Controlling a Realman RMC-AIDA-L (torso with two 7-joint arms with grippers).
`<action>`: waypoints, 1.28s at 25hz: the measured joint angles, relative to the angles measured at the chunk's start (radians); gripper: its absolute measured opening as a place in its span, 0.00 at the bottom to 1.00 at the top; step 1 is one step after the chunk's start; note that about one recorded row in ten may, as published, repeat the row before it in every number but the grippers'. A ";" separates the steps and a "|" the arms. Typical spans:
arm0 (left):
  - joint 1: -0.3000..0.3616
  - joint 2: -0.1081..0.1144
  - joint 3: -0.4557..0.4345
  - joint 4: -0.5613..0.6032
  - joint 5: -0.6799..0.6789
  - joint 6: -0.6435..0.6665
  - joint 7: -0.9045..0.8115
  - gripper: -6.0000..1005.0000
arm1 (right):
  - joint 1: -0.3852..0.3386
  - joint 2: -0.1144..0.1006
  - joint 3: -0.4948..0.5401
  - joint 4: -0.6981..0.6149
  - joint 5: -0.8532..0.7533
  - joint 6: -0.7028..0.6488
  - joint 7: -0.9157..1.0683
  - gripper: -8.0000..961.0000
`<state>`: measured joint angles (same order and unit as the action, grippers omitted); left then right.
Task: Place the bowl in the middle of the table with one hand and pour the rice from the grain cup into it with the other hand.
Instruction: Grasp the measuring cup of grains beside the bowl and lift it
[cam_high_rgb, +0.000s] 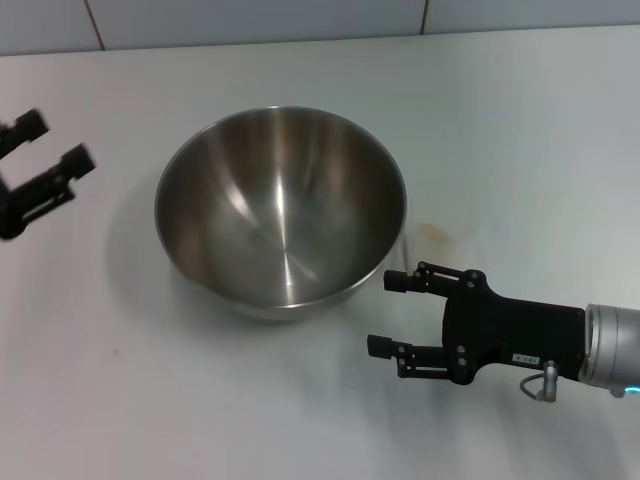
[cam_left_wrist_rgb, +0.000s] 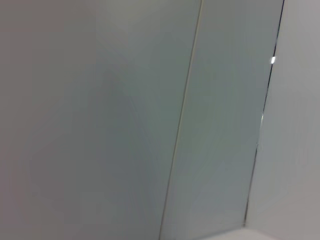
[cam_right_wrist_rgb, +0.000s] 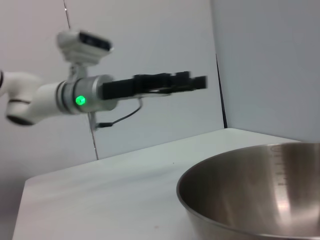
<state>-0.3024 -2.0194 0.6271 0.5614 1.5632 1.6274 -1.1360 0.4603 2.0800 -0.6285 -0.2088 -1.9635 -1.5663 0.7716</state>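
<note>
The large steel bowl stands upright on the white table, near its middle, and it is empty inside. My right gripper is open and empty, just off the bowl's near right side, with its fingers pointing toward the bowl without touching it. My left gripper is open and empty at the far left, well apart from the bowl. The right wrist view shows the bowl's rim close up and the left gripper raised beyond it. The grain cup and the rice are out of view.
A faint brownish stain marks the table right of the bowl. A pale panelled wall runs along the table's far edge; the left wrist view shows only wall panels.
</note>
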 joint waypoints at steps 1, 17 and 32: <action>0.000 0.000 0.000 0.000 0.000 0.000 0.000 0.82 | 0.000 0.000 0.000 0.000 0.000 0.001 0.000 0.83; 0.040 0.016 -0.015 -0.087 0.074 0.163 0.192 0.82 | 0.005 0.000 0.004 -0.006 0.003 0.008 0.000 0.83; 0.054 0.020 -0.002 -0.080 0.229 0.148 0.323 0.82 | 0.001 0.001 0.006 -0.002 0.004 0.008 0.008 0.83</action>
<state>-0.2484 -1.9992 0.6256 0.4809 1.7918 1.7757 -0.8131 0.4615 2.0813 -0.6229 -0.2109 -1.9591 -1.5587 0.7794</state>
